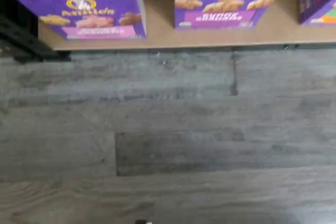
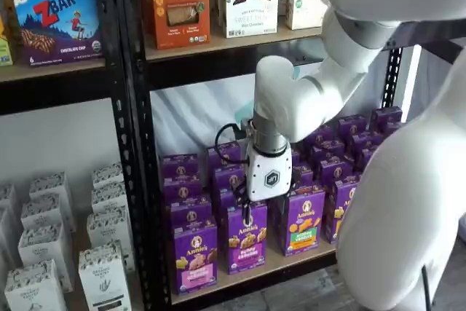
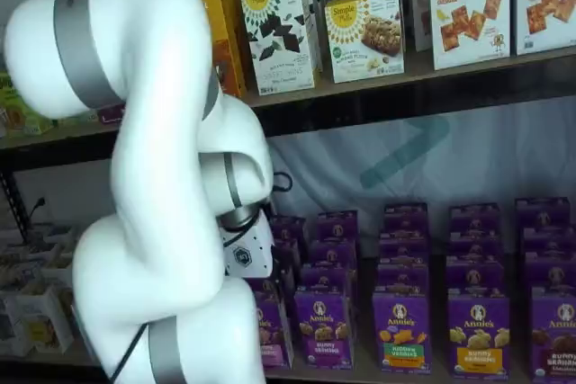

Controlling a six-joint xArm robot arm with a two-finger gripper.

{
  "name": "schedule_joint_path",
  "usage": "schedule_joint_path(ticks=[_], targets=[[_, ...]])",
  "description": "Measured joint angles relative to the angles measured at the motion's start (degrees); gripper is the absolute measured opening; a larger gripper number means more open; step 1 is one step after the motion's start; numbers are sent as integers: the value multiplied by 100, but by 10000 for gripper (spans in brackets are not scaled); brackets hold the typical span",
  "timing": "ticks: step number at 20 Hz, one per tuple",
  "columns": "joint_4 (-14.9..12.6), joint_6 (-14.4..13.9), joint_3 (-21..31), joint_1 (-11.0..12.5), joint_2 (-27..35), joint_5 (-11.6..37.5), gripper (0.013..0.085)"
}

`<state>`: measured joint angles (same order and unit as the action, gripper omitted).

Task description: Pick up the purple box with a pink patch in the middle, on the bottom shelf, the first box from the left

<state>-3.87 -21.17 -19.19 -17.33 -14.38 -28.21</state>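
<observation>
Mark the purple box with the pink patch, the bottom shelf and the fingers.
purple box (image 2: 194,256): a shelf view, on its front face.
bottom shelf (image 2: 251,276): a shelf view, on the board's front edge.
fingers (image 2: 247,215): a shelf view, on the black tip below the white body.

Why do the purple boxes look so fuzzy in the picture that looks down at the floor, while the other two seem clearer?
The wrist view is soft all over: lettering on the purple box smears and the floor planks blur. In both shelf views print reads more sharply, as on the same box. The white arm looks bright and nearly featureless in a shelf view. The hand shows only dark, side-on fingers.
</observation>
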Motion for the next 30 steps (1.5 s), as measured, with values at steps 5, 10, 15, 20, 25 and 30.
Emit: schedule_joint_path(ticks=[5, 10, 15, 20, 25, 30], targets=[[-560, -537, -384, -27, 683, 88, 850], [-1129, -1113, -863, -69, 1473, 315, 850], [-1938, -1863, -1148, -20, 2022, 703, 850], [-1411, -1379, -1367, -9, 2553, 1267, 850], [-677, -693, -1772, -31, 3173, 1573, 850], [-148, -143, -2252, 7, 3749, 1690, 850]])
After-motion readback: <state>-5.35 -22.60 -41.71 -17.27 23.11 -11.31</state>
